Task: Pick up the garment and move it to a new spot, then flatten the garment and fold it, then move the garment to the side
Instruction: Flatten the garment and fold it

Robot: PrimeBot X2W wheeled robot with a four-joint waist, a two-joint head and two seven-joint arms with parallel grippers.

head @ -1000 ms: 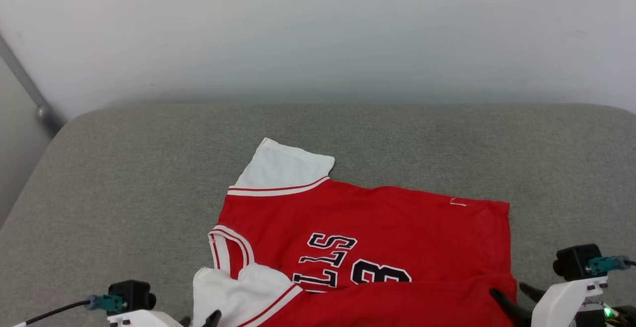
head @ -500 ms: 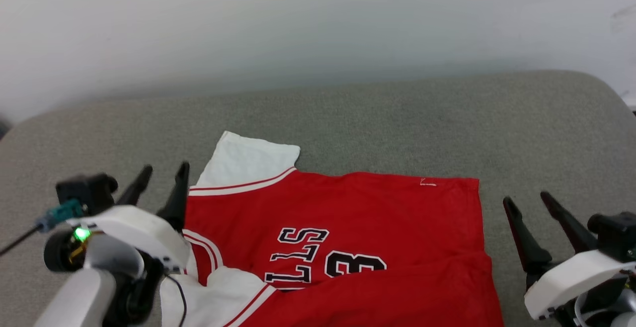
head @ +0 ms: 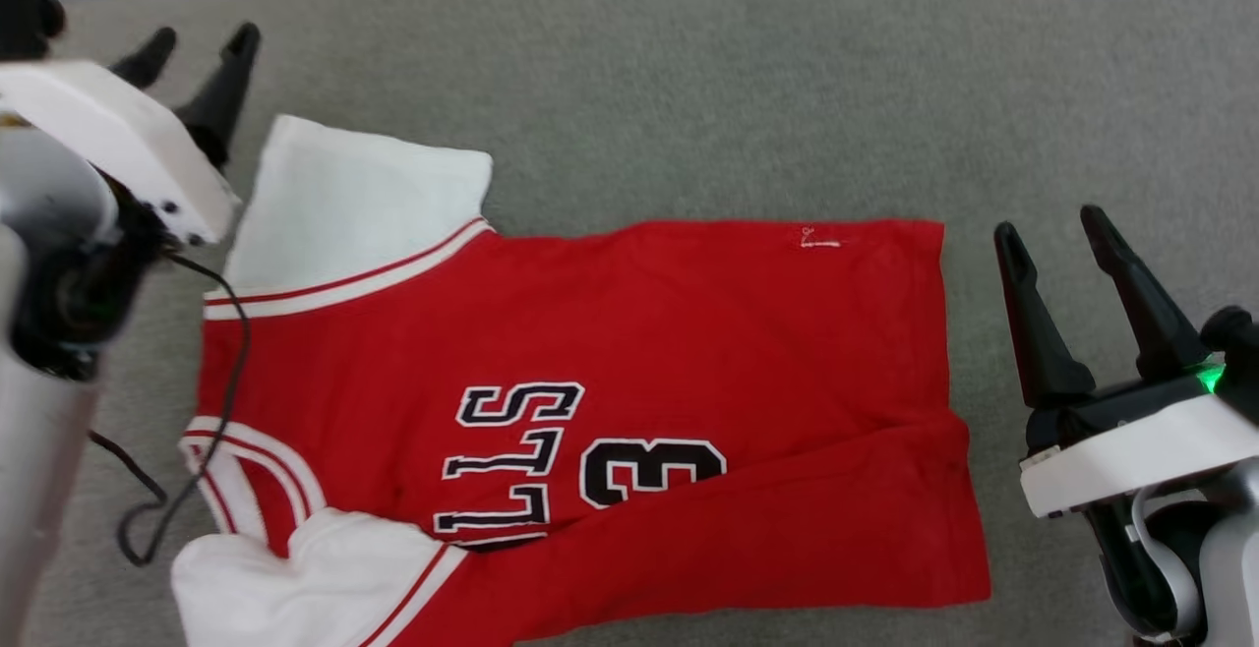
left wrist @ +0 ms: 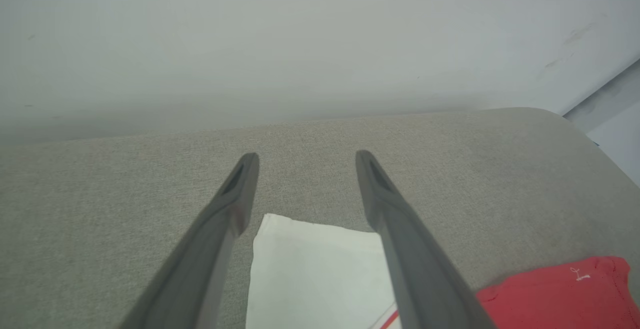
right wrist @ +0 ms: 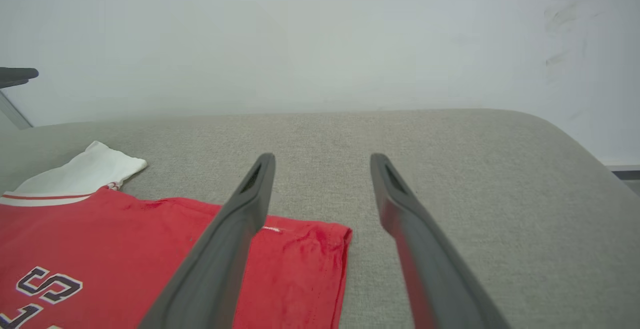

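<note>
Grey fabric worktop [head: 738, 87] below, pale wall strip at the far edge.

Head view: the garment [head: 610, 332] lies spread between the two tools, collar end toward the left tool [head: 201, 37], hem toward the right tool [head: 1048, 222]. Its near long edge is folded over, reaching the black letters and the 3. One white sleeve lies just beside the left tool's fingers, on their inner side. The hem edge is near the right tool but apart from it. Both tools have fingers spread and hold nothing. A thin black cable [head: 231, 332] from the left arm hangs across the collar end.

Left wrist view: left tool [left wrist: 306, 157] spread, empty. The garment's white sleeve [left wrist: 315, 274] lies under and between the fingers, with red cloth off to the tool's right. Contact with the cloth: none. Worktop [left wrist: 100, 194] ahead, wall [left wrist: 300, 29] beyond.

Right wrist view: right tool [right wrist: 323, 158] spread, empty. The garment [right wrist: 125, 249] lies to the tool's left, its hem corner showing between the fingers. Bare worktop [right wrist: 475, 194] lies to the tool's right.
</note>
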